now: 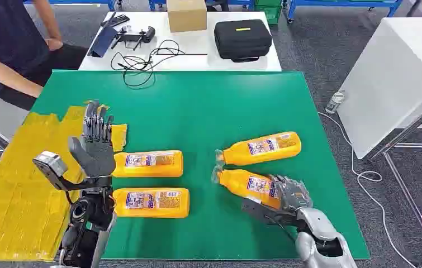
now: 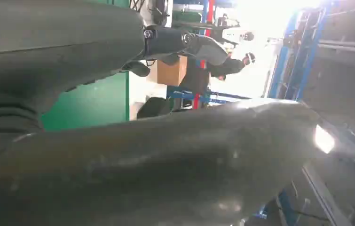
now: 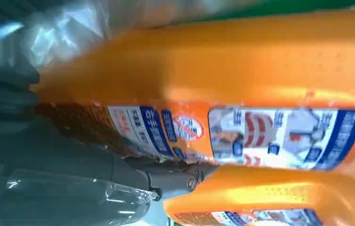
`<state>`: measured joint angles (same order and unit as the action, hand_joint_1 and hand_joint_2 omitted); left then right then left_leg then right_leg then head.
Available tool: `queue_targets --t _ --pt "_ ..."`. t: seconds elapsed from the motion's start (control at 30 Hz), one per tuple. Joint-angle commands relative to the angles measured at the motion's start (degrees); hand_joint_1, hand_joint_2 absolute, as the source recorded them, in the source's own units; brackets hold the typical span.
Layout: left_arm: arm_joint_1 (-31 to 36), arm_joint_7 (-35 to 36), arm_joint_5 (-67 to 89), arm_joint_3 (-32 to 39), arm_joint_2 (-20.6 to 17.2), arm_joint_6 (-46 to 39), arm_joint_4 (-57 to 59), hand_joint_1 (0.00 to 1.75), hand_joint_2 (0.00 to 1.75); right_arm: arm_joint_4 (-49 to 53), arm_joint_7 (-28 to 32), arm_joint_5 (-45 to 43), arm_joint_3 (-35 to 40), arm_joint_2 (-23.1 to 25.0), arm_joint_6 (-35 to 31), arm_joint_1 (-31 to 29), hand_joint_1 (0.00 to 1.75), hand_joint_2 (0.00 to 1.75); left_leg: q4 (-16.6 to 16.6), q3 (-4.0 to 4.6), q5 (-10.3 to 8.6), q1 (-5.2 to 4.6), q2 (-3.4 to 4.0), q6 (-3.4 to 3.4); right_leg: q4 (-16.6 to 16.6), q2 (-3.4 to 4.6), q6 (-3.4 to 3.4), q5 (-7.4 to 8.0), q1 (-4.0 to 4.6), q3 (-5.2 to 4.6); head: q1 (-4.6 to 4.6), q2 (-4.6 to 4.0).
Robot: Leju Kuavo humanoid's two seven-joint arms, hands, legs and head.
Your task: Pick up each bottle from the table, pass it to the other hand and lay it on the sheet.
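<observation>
Head view: four orange bottles lie on their sides on the green table (image 1: pixel 197 111). Two sit at about 8 o'clock from table centre, one (image 1: pixel 148 163) just above the other (image 1: pixel 151 202), both beside the yellow sheet (image 1: pixel 13 190) on the table's left edge. Two more lie at about 4 o'clock, the far one (image 1: pixel 261 148) free, the near one (image 1: pixel 250 184) under the right hand (image 1: pixel 287 196). Right wrist view adds what the head view lacks: the near bottle's label (image 3: pixel 260 136) close up, with a dark finger (image 3: pixel 166 176) lying against it and the second bottle (image 3: pixel 269 197) just beside; fingers wrap the bottle, so the right hand grips it while it rests on the table. Left hand (image 1: pixel 95 142) is raised upright at the sheet's edge, fingers apart and holding nothing. Left wrist view shows its thumb (image 2: pixel 185 42) and a bright room with blue racking (image 2: pixel 279 66). Beyond the green table: a white table (image 1: pixel 197 53) carrying a cardboard box (image 1: pixel 186 14), black case (image 1: pixel 242 39) and cables (image 1: pixel 141 61); a person (image 1: pixel 7 50) sits at 10 o'clock.
</observation>
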<state>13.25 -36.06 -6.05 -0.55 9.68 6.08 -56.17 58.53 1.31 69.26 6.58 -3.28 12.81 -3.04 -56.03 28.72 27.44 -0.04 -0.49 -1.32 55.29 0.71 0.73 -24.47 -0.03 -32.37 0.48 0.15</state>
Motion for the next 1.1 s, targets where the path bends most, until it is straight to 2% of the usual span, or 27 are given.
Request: queue_targets --t 0.03,0.2,0.23,0.33,0.37,0.43,0.47,0.53,0.6,0.67,0.73,0.87,0.9,1.1 --pt "3.1 0.2 -0.1 0.6 -1.0 0.8 4.8 0.00 0.00 -6.3 0.4 -3.2 -3.9 1.5 -1.0 -2.4 1.75 1.75 0.0 -0.02 -0.02 0.04 -0.02 0.06 -0.1 -0.08 0.00 0.01 0.04 0.04 0.02 0.00" --pt "4.1 0.7 -1.5 2.3 -1.9 3.7 5.5 0.00 0.00 -1.8 7.6 -16.2 -7.4 2.8 -2.6 -7.0 1.75 1.75 0.0 0.06 -0.02 0.01 0.13 0.08 0.0 0.04 0.01 0.06 0.01 -0.07 0.00 0.00" --pt "4.2 1.1 -1.5 2.7 -1.9 3.8 5.4 0.00 0.00 1.5 8.0 -20.0 -7.6 3.4 -1.1 -8.0 1.75 1.75 0.0 0.10 -0.01 0.01 0.19 0.06 0.0 0.12 0.01 0.07 0.01 -0.12 0.02 0.00" --pt "4.3 1.4 -1.4 2.9 -1.8 3.9 5.4 0.00 0.00 3.9 5.8 -20.9 -6.9 3.3 0.6 -8.4 1.75 1.75 -0.1 0.32 -0.01 0.00 0.31 0.08 0.1 0.23 0.01 0.10 -0.03 -0.30 0.02 0.02" --pt "4.3 1.4 -1.4 2.9 -1.7 3.9 5.4 0.00 1.75 3.9 5.8 -20.9 -6.8 3.3 0.6 -8.1 1.75 1.75 0.0 0.27 -0.02 0.00 0.20 0.06 0.1 0.13 0.01 0.06 -0.04 -0.23 0.00 0.02" --pt "5.3 2.1 -1.6 3.0 -1.6 4.4 6.2 0.00 1.75 6.3 10.7 -26.8 -8.2 5.3 -1.4 -10.7 1.75 1.75 0.0 0.17 -0.01 0.05 0.12 0.10 0.0 0.03 0.01 0.04 0.03 -0.18 0.00 0.02" --pt "6.2 2.7 -2.0 3.0 -1.6 5.1 7.0 0.00 1.75 7.4 10.4 -27.3 -7.9 5.9 -1.3 -12.9 1.75 1.75 0.0 0.19 -0.02 0.01 0.08 0.07 0.1 0.04 0.03 0.03 0.01 -0.22 0.00 0.02" --pt "6.6 2.9 -2.2 3.0 -1.6 5.2 7.4 0.00 1.75 7.8 10.3 -27.4 -7.7 6.0 -1.2 -13.6 1.75 1.75 -0.1 0.40 -0.02 -0.03 0.21 0.06 0.2 0.21 0.04 0.08 -0.04 -0.46 0.00 0.00" --pt "9.8 4.6 -4.6 3.3 -1.6 8.5 10.7 0.00 1.75 8.2 10.9 -29.0 -5.5 7.6 -0.8 -19.8 1.75 1.75 -0.1 0.47 -0.04 0.04 0.25 0.07 0.2 0.21 0.05 0.07 -0.01 -0.49 0.02 0.02" --pt "12.2 4.5 -5.7 2.9 -1.6 9.1 13.3 0.00 1.75 0.6 9.6 -31.6 -1.8 8.4 -2.8 -27.3 1.75 1.75 -0.1 0.57 -0.09 0.00 0.33 0.04 0.2 0.29 0.05 0.13 -0.05 -0.66 0.02 0.00" --pt "12.9 4.5 -6.2 2.5 -1.6 9.4 14.1 0.00 1.75 -3.3 9.8 -32.3 0.3 8.5 -5.0 -30.2 1.75 1.75 -0.1 0.66 -0.11 0.01 0.40 0.06 0.2 0.33 0.05 0.18 -0.05 -0.73 0.00 0.02" --pt "13.7 5.9 -9.1 0.2 -1.4 12.1 14.1 0.00 1.75 -21.0 9.9 -32.3 8.9 12.1 -15.8 -41.3 1.75 1.75 -0.1 0.52 -0.15 0.05 0.40 0.06 0.1 0.34 -0.09 0.28 0.00 -0.62 0.02 0.02" --pt "14.2 6.9 -9.8 -0.4 -1.4 12.7 14.3 0.00 1.75 -22.8 9.1 -32.6 9.7 13.4 -17.3 -42.3 1.75 1.75 -0.1 0.49 -0.12 0.07 0.60 0.10 0.2 0.49 -0.08 0.30 0.02 -0.64 0.00 0.02" --pt "18.1 11.4 -12.7 -3.5 0.9 14.8 15.5 0.00 1.75 -29.7 1.5 -32.3 18.3 19.3 -24.4 -44.2 1.75 1.75 -0.1 0.52 -0.19 0.11 0.20 0.15 0.2 0.14 -0.09 0.20 0.07 -0.61 0.00 0.02"
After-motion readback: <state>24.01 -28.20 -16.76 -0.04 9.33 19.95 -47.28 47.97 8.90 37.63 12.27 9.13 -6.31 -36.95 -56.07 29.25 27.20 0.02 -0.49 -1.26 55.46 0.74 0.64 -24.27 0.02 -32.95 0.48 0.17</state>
